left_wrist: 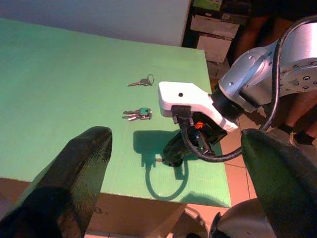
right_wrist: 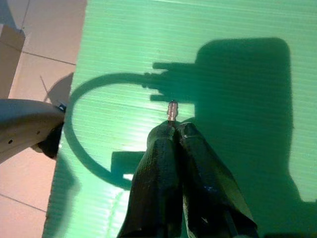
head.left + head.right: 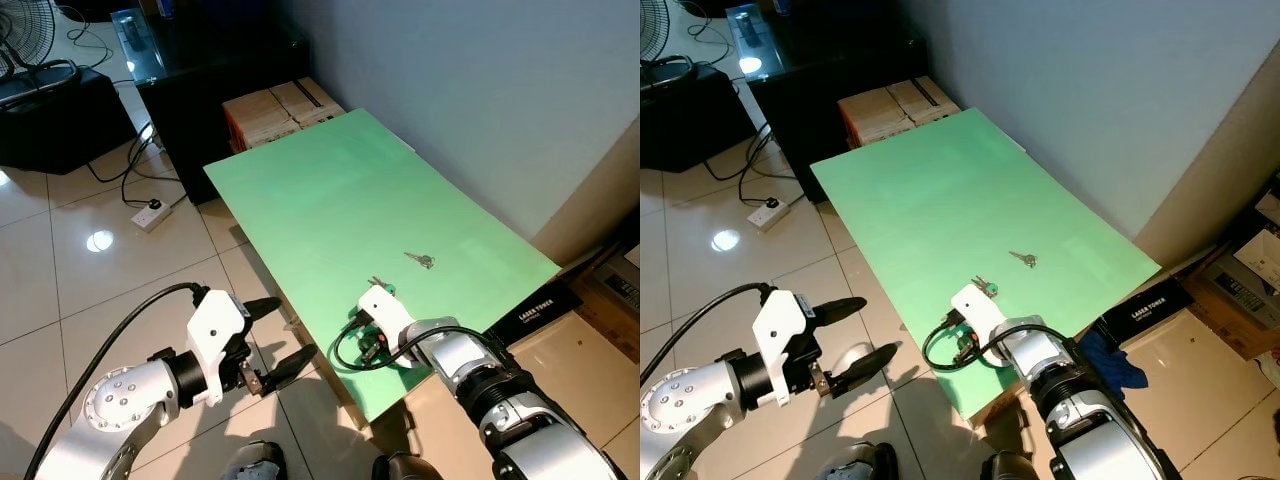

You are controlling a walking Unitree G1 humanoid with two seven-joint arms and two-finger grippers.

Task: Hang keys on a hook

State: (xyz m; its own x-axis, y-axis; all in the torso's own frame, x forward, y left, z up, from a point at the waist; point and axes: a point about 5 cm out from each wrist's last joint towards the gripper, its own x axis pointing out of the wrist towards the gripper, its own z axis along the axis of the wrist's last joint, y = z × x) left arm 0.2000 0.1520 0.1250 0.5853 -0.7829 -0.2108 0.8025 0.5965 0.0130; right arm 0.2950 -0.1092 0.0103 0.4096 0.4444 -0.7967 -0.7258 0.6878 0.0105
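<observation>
A green board [image 3: 330,190] lies as a low tabletop. Two key sets rest on it: a plain ringed pair [image 3: 420,260] and, nearer me, a bunch with a green tag [image 3: 380,287]. My right gripper [image 3: 372,350] hangs over the board's near edge, pointing down, fingers [image 2: 163,163] pressed together. A small metal tip [image 2: 172,110], apparently a key, sticks out between them, close above the board. Out past the board's left edge, over the floor tiles, my left gripper [image 3: 295,328] stands open with nothing in it. Both key sets [image 1: 141,82] [image 1: 138,114] also appear in the left wrist view.
Cardboard boxes [image 3: 280,110] and a black cabinet [image 3: 200,70] stand beyond the board's far end. A power strip [image 3: 150,213] and cables lie on the tiled floor at left. The wall runs along the board's right side, with a blue cloth [image 3: 1110,355] and boxes near its corner.
</observation>
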